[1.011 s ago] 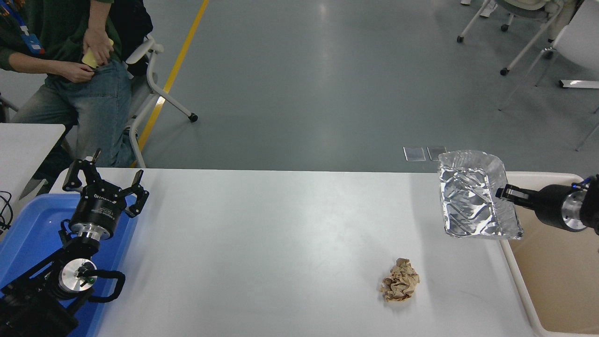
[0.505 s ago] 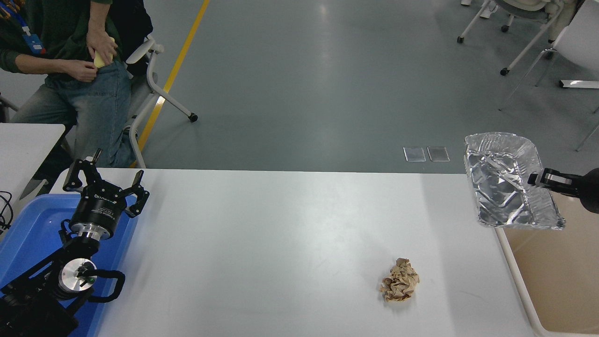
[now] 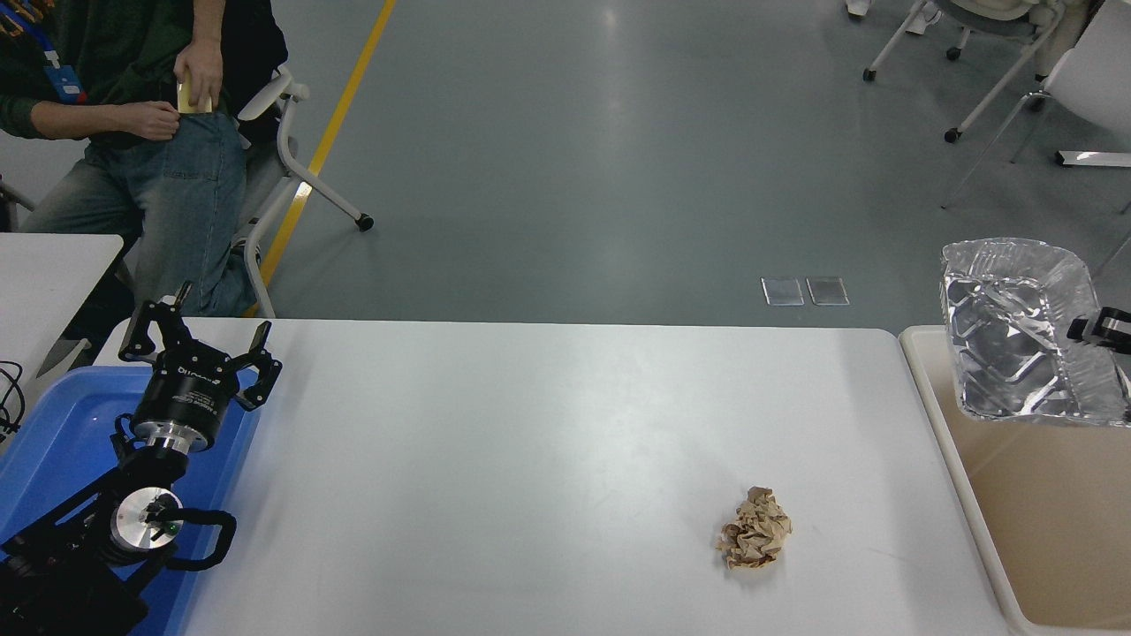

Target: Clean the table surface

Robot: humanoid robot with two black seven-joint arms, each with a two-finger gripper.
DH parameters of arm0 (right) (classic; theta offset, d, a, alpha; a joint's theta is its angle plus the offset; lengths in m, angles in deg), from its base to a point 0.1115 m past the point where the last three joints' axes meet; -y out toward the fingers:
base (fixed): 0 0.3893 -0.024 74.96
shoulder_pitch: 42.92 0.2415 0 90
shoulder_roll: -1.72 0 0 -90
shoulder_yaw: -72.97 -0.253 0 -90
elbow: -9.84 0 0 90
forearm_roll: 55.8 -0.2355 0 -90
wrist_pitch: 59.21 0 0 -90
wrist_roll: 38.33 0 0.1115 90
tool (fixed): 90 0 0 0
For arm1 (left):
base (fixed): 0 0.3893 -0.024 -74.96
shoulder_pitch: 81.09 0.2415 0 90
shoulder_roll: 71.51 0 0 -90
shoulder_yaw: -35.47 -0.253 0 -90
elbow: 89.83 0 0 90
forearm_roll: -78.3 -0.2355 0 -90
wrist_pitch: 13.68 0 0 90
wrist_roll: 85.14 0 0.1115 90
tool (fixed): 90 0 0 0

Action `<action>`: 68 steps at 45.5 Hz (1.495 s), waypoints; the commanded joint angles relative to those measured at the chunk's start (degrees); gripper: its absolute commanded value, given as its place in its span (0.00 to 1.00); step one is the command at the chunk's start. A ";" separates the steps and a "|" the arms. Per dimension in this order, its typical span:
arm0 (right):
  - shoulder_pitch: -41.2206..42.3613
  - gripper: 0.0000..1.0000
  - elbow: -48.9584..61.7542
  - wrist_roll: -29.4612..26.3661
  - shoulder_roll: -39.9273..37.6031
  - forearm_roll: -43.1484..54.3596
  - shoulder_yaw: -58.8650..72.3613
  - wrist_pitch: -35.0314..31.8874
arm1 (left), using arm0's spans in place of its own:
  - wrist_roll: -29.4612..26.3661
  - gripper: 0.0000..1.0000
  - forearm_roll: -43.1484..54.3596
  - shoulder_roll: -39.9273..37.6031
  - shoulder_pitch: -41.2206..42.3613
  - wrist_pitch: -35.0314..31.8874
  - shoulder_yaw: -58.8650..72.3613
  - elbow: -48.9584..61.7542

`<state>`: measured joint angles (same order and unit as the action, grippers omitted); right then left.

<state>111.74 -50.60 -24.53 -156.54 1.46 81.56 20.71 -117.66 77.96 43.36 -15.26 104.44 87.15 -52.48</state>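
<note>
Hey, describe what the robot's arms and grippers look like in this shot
The left arm is black with silver round joint caps and a looping black cable. Its left gripper is black with white lettering and several angular fingers. Only a small black-and-silver tip of the right gripper shows at the picture's edge.

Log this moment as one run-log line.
right claw: holds foil tray over bin | left claw: parked | paper ball: on table surface

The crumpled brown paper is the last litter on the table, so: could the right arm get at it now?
Probably not yet: the right gripper holds the foil tray over the beige bin. The crumpled brown paper lies unobstructed.
</note>
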 commanded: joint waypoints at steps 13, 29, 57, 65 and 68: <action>-12.10 0.00 24.74 9.93 5.94 -0.66 -0.06 -0.82 | 0.00 0.99 0.00 0.00 0.00 0.00 0.00 0.00; -20.36 0.00 49.61 10.98 22.20 -4.52 -0.06 -0.64 | 0.00 0.99 0.00 0.00 0.00 0.00 0.00 0.00; -27.57 0.00 64.22 6.33 37.76 -10.42 0.73 6.91 | 0.00 0.99 0.00 0.00 0.00 0.00 0.00 0.00; -28.98 0.00 64.22 4.39 38.73 -10.33 1.17 12.27 | 0.00 0.99 0.00 0.00 0.00 0.00 0.00 0.00; -29.33 0.00 64.22 3.87 39.34 -10.33 1.09 13.16 | 0.00 0.99 0.00 0.00 0.00 0.00 0.00 0.00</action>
<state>84.36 12.72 -18.47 -119.61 -8.42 82.38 29.06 -117.66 77.96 43.36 -15.26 104.44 87.15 -52.48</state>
